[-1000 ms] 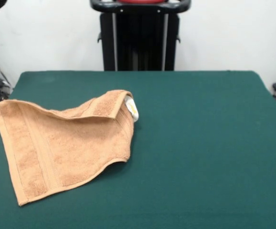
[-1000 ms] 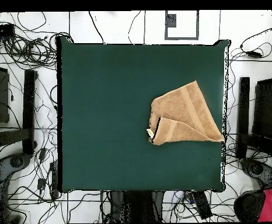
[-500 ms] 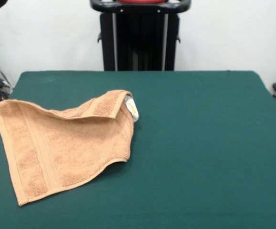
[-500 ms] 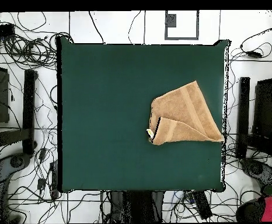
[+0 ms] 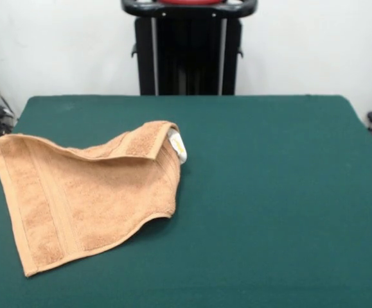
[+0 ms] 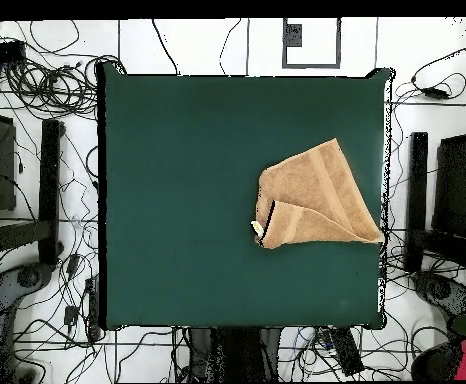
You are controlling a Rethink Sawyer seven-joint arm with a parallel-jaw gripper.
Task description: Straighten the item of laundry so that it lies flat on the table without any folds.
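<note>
Near the left edge of the green counter (image 5: pixel 269 192) in the front view, an orange towel (image 5: pixel 76 192), one corner folded over, white label (image 5: pixel 178 146) showing. Gripper out of sight.

towel (image 5: pixel 83 192) underside hidden by fold, label (image 5: pixel 178 146) print unreadable

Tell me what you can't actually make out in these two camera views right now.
- Gripper: in neither view; the arm is out of frame.
- Towel underside and the layer beneath its folded-over flap: covered by the flap in both views.
- White label print: too small, half tucked under the fold.
- Table near edge: cut off by the front view's bottom.
</note>
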